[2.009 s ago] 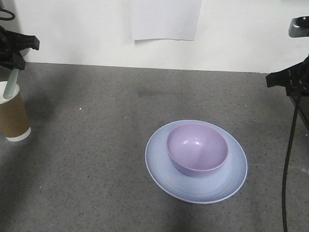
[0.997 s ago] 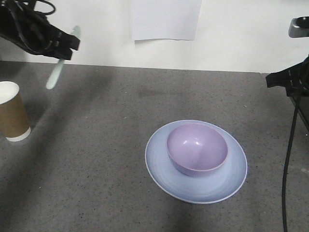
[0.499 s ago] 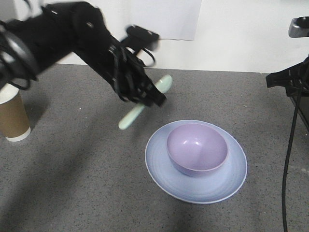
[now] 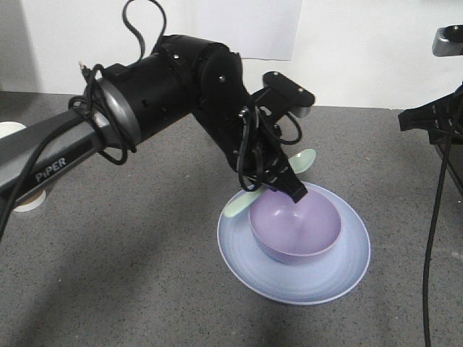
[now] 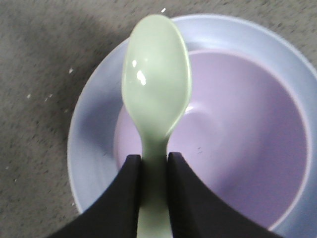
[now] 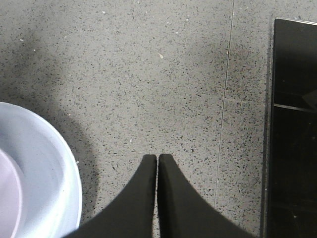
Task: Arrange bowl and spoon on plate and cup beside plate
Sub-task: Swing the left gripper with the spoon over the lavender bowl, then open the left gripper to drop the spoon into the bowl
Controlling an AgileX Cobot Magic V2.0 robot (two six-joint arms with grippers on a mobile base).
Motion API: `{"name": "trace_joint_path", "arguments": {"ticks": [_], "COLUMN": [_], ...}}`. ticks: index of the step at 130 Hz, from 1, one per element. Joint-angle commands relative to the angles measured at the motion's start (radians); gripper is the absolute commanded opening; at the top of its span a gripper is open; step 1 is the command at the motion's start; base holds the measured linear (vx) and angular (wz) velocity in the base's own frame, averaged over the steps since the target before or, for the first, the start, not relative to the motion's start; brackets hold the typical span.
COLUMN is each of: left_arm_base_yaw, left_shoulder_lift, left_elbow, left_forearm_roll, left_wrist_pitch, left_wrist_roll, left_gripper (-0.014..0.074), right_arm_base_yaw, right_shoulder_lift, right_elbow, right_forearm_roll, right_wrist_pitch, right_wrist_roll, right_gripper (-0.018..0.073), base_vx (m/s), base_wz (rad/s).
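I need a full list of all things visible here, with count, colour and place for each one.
plate: one, pale blue, on the table, right of centre.
bowl: one, lavender, standing on the plate.
spoon: one, mint green, held over bowl and plate.
cup: one, mostly hidden, far left; only white parts and a bit of brown show.
paper sheet: one, white, on the wall.
table: one, grey, speckled.
left claw: one, black, shut on the spoon's handle.
right claw: one, black, shut, empty, over bare table beside the plate.
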Motion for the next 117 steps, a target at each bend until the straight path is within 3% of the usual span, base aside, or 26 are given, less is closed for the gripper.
{"name": "trace_joint_path", "arguments": {"ticks": [1, 53, 117], "left_arm_base_yaw": [-0.020, -0.028, -0.045], "left_shoulder_lift": [-0.036, -0.022, -0.022], "left_elbow": [-0.042, -0.042, -0.042], "left_forearm_roll": [-0.012, -0.011, -0.015], "left_wrist_pitch": [-0.011, 0.047, 0.044], "left_wrist_roll": [-0.008, -0.034, -0.051], "left_gripper": [-0.0001, 0.0027, 0.0242], "right_arm_base_yaw": [-0.005, -0.005, -0.005], "right_shoulder_lift": [-0.036, -0.036, -0.036], "right_elbow": [-0.031, -0.031, -0.031], "right_forearm_roll": [-0.008, -0.008, -0.008], "right_wrist_pitch": [-0.044, -0.041, -0.041], "right_wrist_roll": [0.002, 0.002, 0.002], "right_gripper": [-0.0006, -0.0006, -0.0006], "base_vx": [0.00, 0.00, 0.00], "base_wz": [0.00, 0.00, 0.00]}}
